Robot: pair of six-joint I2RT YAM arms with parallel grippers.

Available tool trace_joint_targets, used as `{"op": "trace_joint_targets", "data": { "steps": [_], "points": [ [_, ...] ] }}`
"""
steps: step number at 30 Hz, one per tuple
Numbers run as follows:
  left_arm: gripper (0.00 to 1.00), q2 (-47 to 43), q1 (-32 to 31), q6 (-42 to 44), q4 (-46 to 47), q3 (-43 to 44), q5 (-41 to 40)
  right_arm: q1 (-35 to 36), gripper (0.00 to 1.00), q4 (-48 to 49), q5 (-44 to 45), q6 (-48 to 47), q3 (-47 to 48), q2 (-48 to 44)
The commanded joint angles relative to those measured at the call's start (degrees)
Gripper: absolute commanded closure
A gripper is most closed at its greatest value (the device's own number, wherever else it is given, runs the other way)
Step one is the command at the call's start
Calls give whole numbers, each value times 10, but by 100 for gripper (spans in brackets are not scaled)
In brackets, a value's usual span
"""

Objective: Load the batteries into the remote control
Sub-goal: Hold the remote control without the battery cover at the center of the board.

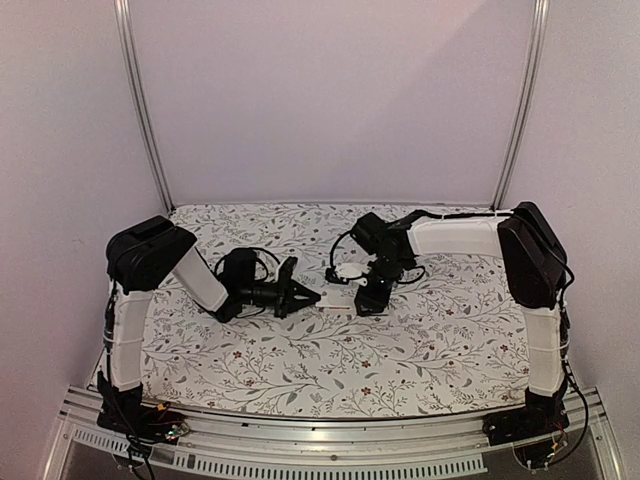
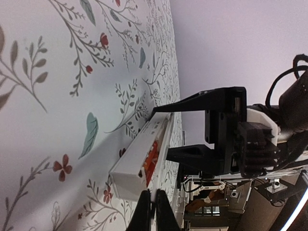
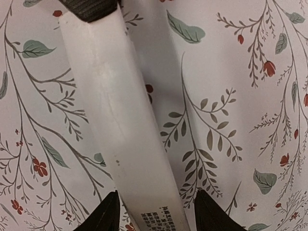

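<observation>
The remote control (image 2: 134,161) is a slim white bar held between the two grippers, just above the floral table. Its open side shows one orange-red battery (image 2: 151,161) seated inside; a second battery is not visible. My left gripper (image 2: 154,211) is shut on a thin white strip at the remote's near end. My right gripper (image 3: 156,216) straddles the other end, its fingers (image 3: 108,214) on either side of the remote. In the top view the remote (image 1: 338,301) spans from the left gripper (image 1: 318,298) to the right gripper (image 1: 362,305).
A small white oval part of my right gripper's housing shows just behind the grippers. The table's floral cloth (image 1: 330,360) runs to the metal front rail (image 1: 330,435). Black cables hang near both wrists.
</observation>
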Motion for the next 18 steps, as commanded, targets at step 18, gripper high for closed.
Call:
{"op": "trace_joint_targets", "data": {
  "steps": [18],
  "points": [
    [72,-44,-10,97,-147,4,-46,9,65,-38,22,-14,27,29]
  ]
}}
